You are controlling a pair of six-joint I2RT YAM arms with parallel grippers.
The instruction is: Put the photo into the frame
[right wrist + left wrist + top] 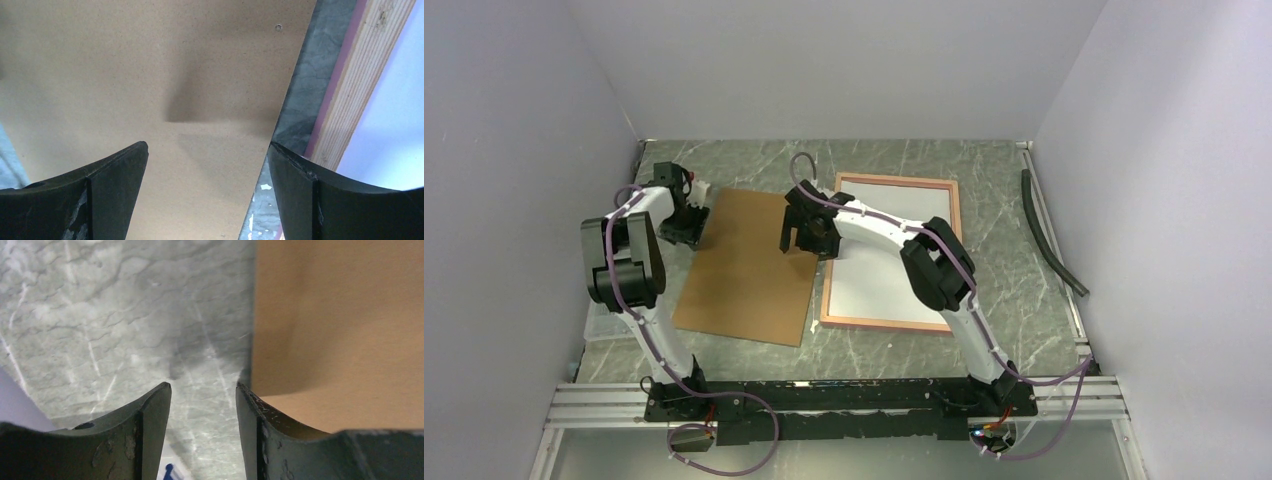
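The frame (894, 181) lies flat right of centre, its pink edge and pale wood rear (360, 80) showing. A white sheet fills its opening, which looks like the photo (874, 290) lying with its white back (395, 125) up. Left of it lies the brown backing board (744, 265). My right gripper (796, 243) hangs open over the board's right edge (150, 75). Nothing is between its fingers (208, 145), and its right finger is above the gap beside the frame. My left gripper (686, 232) is open at the board's far left corner. Bare table shows between its fingers (203, 385), and the board (350, 330) is at its right finger.
A clear plastic box (609, 325) sits at the table's left edge under the left arm. A black hose (1049, 235) lies along the right wall. Grey walls close in the marble table (125, 315) on three sides. An aluminium rail (824, 395) runs along the near edge.
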